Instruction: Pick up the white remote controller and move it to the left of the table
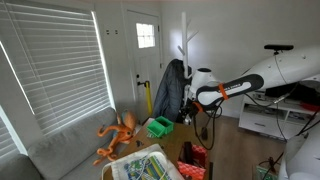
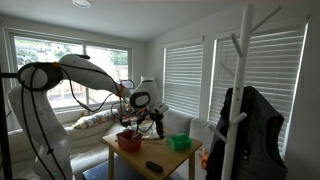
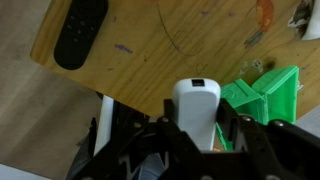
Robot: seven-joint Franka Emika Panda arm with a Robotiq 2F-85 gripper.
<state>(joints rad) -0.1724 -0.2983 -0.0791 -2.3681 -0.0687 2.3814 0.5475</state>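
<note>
In the wrist view my gripper (image 3: 196,135) is shut on the white remote controller (image 3: 195,108), which sticks out from between the fingers above the brown wooden table (image 3: 180,45). In an exterior view the gripper (image 2: 143,112) hangs above the table (image 2: 160,155). In the other exterior view the gripper (image 1: 203,96) is raised over the table (image 1: 172,150); the remote is too small to make out there.
A black remote (image 3: 80,32) lies on the table near its corner, also visible in an exterior view (image 2: 154,167). A green basket (image 3: 262,95) (image 2: 180,143) (image 1: 159,127) stands on the table. An orange octopus toy (image 1: 118,135) sits on the grey sofa. A coat rack (image 2: 240,100) stands nearby.
</note>
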